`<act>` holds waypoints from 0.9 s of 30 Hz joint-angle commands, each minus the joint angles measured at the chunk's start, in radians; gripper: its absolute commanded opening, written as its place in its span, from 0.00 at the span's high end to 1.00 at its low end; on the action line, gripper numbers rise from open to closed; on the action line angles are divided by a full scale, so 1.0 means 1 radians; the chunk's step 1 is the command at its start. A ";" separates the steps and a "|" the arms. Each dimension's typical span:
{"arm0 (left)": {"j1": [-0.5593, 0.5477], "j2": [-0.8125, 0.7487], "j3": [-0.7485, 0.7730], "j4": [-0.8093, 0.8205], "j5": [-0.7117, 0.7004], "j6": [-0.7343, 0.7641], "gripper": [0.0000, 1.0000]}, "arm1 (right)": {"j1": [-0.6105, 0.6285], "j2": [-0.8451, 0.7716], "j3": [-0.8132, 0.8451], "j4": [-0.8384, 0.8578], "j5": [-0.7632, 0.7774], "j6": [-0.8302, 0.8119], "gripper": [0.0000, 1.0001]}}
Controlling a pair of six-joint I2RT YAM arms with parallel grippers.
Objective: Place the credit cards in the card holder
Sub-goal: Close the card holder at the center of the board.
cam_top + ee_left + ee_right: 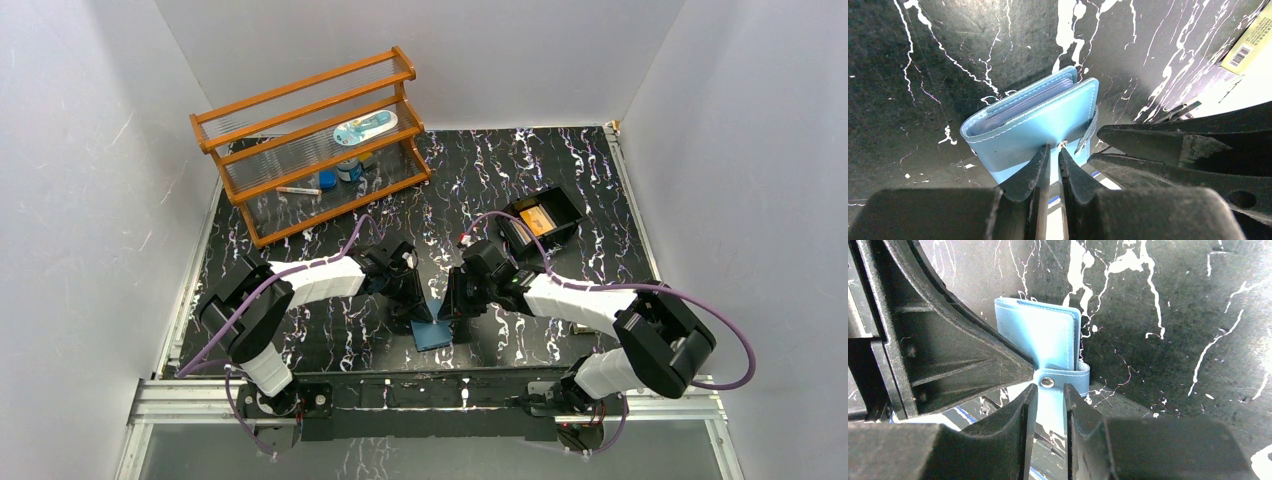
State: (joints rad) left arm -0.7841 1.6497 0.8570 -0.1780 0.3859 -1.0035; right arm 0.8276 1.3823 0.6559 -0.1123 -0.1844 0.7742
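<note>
The card holder (pixel 433 332), a teal-blue folded wallet, is at the table's near middle, held between both grippers. In the left wrist view the card holder (pixel 1033 120) is folded, with sleeves showing along its top edge. My left gripper (pixel 1054 152) is pinched on its cover beside the snap; it also shows in the top view (pixel 418 310). In the right wrist view the card holder (pixel 1048 337) has its snap tab (pixel 1048 382) at my right gripper (pixel 1050 390), which is opening around the blue strip below it; this gripper also shows in the top view (pixel 458 305). An orange credit card (pixel 536 219) lies in a black tray.
The black tray (pixel 572 205) stands at the right rear, behind my right arm. A wooden shelf rack (pixel 310 140) with small items stands at the back left. A yellowish piece with a barcode (pixel 1253 45) shows at the left wrist view's top right corner.
</note>
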 commanded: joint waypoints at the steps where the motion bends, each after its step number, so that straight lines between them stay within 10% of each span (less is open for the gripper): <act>1: -0.007 0.015 -0.017 -0.033 -0.035 0.020 0.89 | -0.015 -0.006 0.004 0.008 0.013 -0.010 0.66; 13: -0.007 0.013 -0.018 -0.040 -0.042 0.022 0.89 | -0.030 0.035 -0.015 0.037 -0.005 -0.010 0.54; 27: -0.007 0.015 -0.018 -0.040 -0.048 0.022 0.89 | -0.031 0.038 -0.023 0.075 -0.053 -0.018 0.65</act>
State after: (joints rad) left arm -0.7841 1.6497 0.8574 -0.1795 0.3786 -0.9966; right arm 0.7994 1.4269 0.6384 -0.0944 -0.2020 0.7738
